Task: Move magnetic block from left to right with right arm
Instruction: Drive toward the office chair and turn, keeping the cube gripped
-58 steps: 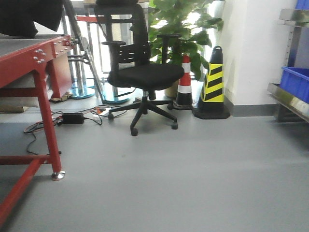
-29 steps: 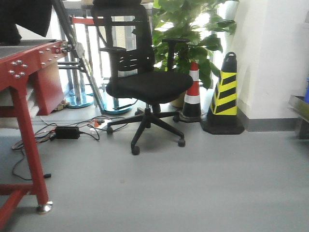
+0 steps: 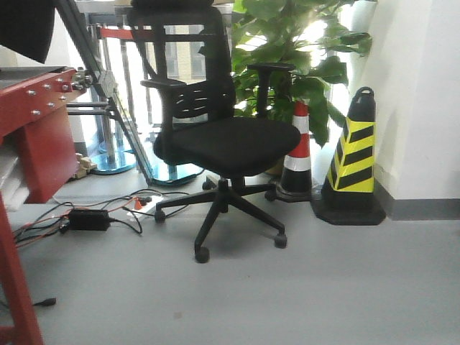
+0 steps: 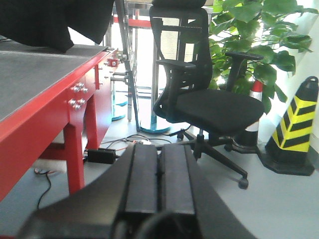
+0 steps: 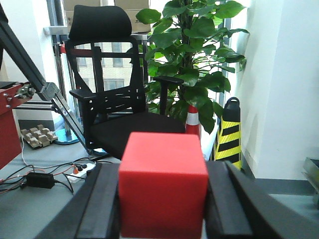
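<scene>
The magnetic block [image 5: 162,191] sits clamped in the right gripper [image 5: 163,172], its 2 dark fingers [image 5: 104,201] pressed against the cube's left and right faces (the lower part of the block runs out of the picture). Behind it stand a black office chair [image 5: 117,124], a leafy plant [image 5: 192,64] and a yellow-and-black cone [image 5: 229,139]. The left gripper [image 4: 159,152] has its 2 flat fingers closed flush together with nothing between them, beside the red desk [image 4: 45,107].
</scene>
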You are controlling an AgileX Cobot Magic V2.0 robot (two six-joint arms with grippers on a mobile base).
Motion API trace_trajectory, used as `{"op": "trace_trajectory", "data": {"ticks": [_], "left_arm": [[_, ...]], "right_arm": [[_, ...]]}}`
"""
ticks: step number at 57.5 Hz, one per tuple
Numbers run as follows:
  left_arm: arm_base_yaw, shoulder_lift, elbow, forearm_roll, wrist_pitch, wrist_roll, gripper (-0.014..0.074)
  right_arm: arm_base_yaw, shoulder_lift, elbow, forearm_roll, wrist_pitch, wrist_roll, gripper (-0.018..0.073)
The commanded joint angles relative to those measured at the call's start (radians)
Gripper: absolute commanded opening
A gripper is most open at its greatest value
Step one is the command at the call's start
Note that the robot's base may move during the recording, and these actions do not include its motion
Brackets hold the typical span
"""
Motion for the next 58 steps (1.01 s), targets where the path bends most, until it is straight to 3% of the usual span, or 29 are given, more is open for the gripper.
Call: {"op": "trace_trajectory", "data": {"ticks": [1, 58], "left_arm": [[0.0, -0.007, 0.008, -0.003, -0.083, -0.007, -0.0126], [0.0, -0.007, 0.008, -0.003, -0.083, -0.007, -0.0126]], "right_arm": [[-0.003, 0.011, -0.031, 0.002, -0.087, -0.01, 0.0329], [-0.003, 0.011, -0.031, 0.002, -0.087, -0.01, 0.0329]]}}
